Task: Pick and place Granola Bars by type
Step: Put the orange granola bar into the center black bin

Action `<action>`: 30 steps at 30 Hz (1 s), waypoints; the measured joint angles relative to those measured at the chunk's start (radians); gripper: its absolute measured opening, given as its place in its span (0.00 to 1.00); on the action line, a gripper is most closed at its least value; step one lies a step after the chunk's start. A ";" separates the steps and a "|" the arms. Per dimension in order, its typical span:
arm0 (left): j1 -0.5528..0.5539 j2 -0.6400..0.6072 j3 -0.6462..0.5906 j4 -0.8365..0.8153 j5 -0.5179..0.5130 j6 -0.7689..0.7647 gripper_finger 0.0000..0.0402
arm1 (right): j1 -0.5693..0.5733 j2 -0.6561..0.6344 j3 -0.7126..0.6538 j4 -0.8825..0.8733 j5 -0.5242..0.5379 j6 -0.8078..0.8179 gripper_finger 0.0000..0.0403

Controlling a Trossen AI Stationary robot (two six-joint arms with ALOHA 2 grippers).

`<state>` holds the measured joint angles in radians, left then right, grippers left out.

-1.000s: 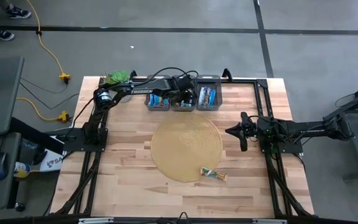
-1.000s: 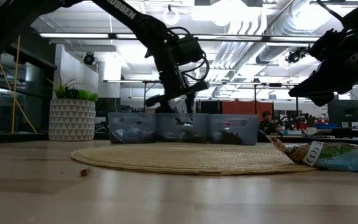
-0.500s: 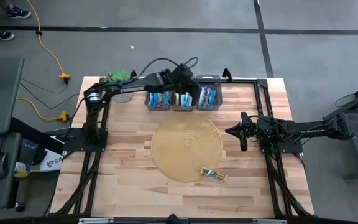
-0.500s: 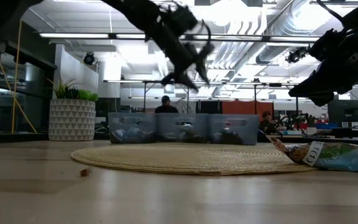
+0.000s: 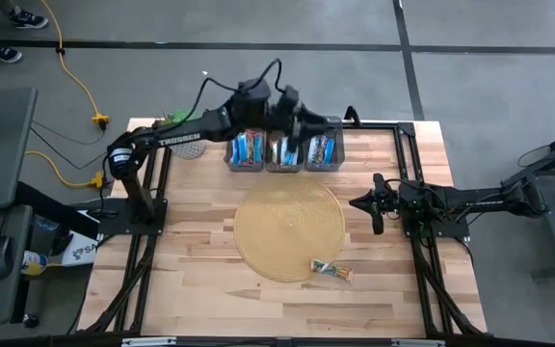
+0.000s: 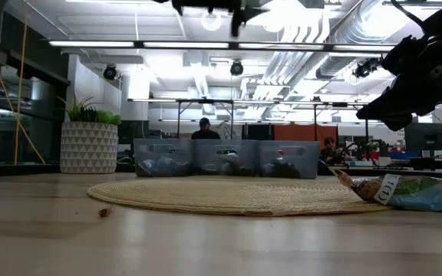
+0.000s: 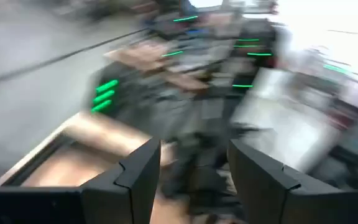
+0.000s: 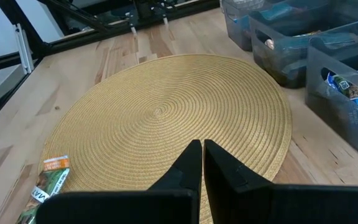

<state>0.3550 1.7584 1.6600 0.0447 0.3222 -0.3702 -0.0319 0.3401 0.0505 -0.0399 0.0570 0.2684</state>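
One green-and-orange granola bar (image 5: 331, 272) lies flat on the near right edge of the round woven mat (image 5: 289, 231); it also shows in the right wrist view (image 8: 45, 186). Three grey bins (image 5: 284, 154) at the far edge hold more bars (image 5: 247, 149), blue-and-white among them. My left gripper (image 5: 316, 128) hangs high over the bins, pointing level, open with nothing between its fingers (image 7: 194, 155). My right gripper (image 5: 369, 204) waits at the mat's right side, shut and holding nothing (image 8: 197, 155).
A potted green plant (image 5: 183, 125) stands at the far left corner beside the bins. Black frame rails (image 5: 408, 164) run along the table's left and right sides. Bare wood lies near the front edge (image 5: 287, 308).
My left gripper has risen well clear of the middle bin and tipped from pointing down to pointing level, drifting a little toward the table's right. It has almost gone out of the top of the low view. The right arm has kept still.
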 joint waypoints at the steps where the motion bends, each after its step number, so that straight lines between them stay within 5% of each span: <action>1: -0.011 0.000 0.000 0.047 0.075 0.038 0.46 | 0.000 0.000 0.000 0.000 0.000 0.000 0.00; 3: -0.042 -0.003 0.000 0.086 0.164 0.101 0.46 | 0.000 0.000 0.000 0.000 0.000 0.000 0.00; 9: -0.146 -0.002 -0.002 0.073 0.160 0.197 0.46 | 0.000 0.000 0.000 0.000 0.000 0.000 0.00; 22: -0.372 -0.002 -0.002 0.117 -0.119 0.343 0.46 | 0.000 0.000 0.000 0.000 0.000 0.000 0.00; 30: -0.438 -0.001 0.041 0.163 -0.200 0.352 0.46 | 0.000 0.000 0.000 0.000 0.000 0.000 0.00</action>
<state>-0.0834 1.7576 1.7007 0.2078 0.1219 -0.0179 -0.0321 0.3401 0.0505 -0.0399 0.0569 0.2686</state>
